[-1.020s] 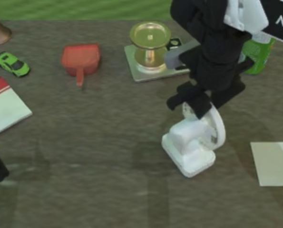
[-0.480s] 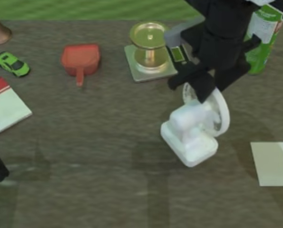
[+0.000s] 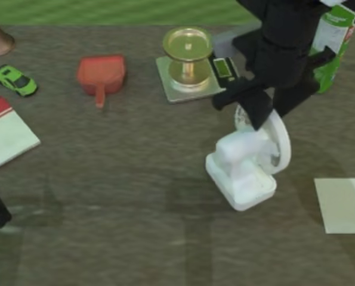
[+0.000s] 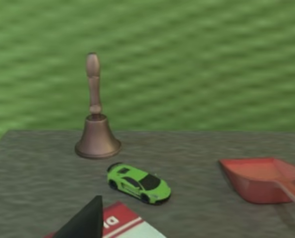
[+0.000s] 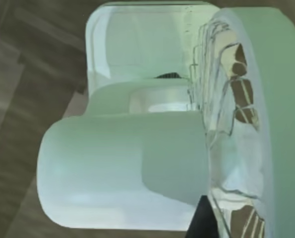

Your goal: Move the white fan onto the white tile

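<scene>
The white pad (image 3: 7,132) with a red corner, lying far across the counter from the right tool (image 3: 255,110) and close by the parked left arm, carries white lettering on its red band; only a fragment like "OI" can be made out. The green carton (image 3: 332,36) just behind the right tool has printing too small to read.

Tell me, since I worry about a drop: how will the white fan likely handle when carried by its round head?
The white fan looks rigid. Held by the right gripper at its head, the boxy base hangs off-centre, so it may swing. Its smooth shell could slip.
</scene>
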Robot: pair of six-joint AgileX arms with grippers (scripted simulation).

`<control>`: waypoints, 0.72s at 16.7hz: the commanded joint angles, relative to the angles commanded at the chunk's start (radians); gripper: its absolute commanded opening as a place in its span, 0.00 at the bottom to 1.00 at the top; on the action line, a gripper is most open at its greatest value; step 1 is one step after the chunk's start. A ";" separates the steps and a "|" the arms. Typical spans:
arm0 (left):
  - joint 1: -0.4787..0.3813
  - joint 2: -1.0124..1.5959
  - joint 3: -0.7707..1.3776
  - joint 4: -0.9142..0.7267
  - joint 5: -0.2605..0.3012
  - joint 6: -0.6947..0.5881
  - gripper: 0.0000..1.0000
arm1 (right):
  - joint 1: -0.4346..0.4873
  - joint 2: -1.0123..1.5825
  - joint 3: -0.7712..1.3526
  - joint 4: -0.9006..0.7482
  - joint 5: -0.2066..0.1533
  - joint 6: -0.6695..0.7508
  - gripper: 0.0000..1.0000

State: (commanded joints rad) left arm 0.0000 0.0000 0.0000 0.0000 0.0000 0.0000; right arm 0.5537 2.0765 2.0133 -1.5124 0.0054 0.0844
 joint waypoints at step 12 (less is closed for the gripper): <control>0.000 0.000 0.000 0.000 0.000 0.000 1.00 | -0.194 -0.245 -0.316 0.054 0.002 0.974 0.00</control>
State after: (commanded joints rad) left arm 0.0000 0.0000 0.0000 0.0000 0.0000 0.0000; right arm 0.3596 1.8317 1.6970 -1.4582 0.0072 1.0581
